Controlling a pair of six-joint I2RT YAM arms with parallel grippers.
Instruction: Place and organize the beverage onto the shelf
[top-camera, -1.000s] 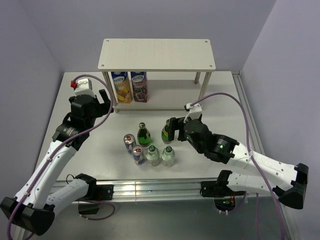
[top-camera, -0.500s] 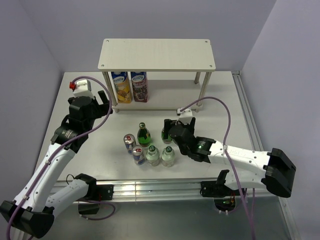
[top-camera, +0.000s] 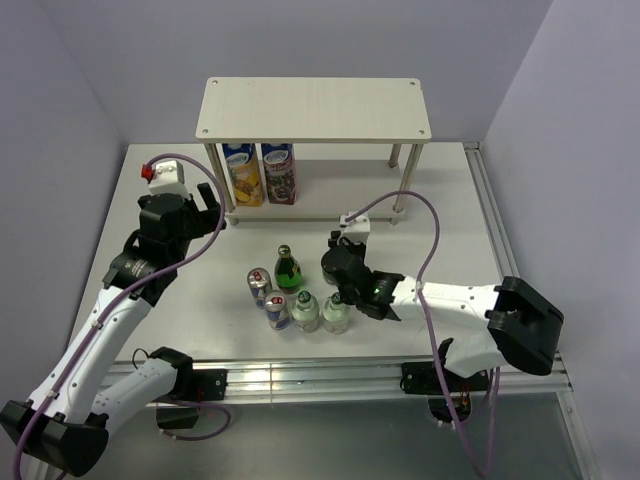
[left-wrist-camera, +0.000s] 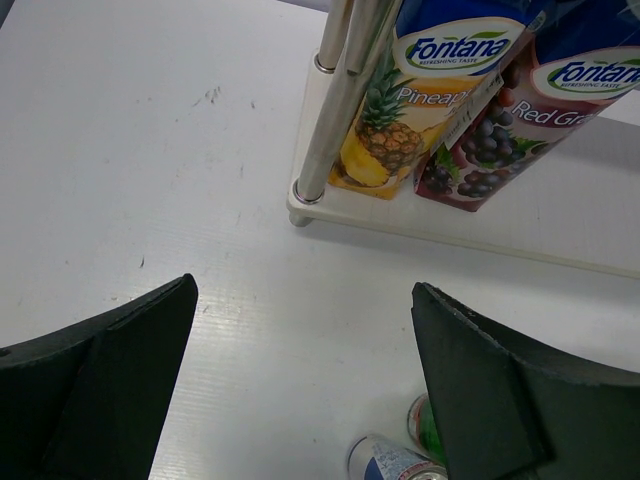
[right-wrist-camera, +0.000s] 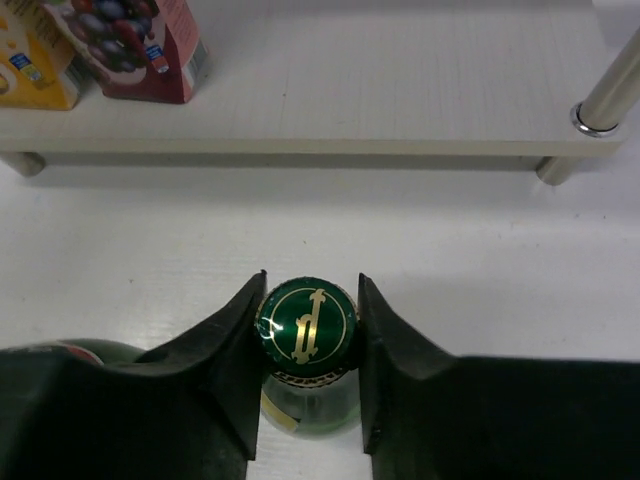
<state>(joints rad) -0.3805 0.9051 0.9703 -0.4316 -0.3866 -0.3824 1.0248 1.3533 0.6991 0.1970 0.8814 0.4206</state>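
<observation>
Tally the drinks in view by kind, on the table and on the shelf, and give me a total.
Green bottles: 2
Clear bottles: 2
Cans: 2
Juice cartons: 2
Total: 8

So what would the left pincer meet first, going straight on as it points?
The left pincer probably meets the posts at the pale wooden shelf's left end; depth unclear.

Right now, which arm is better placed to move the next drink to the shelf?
Right. The right hand grips the dark green bottle at its cap, facing the shelf. The left hand is open and empty, beside a shelf leg.
</observation>
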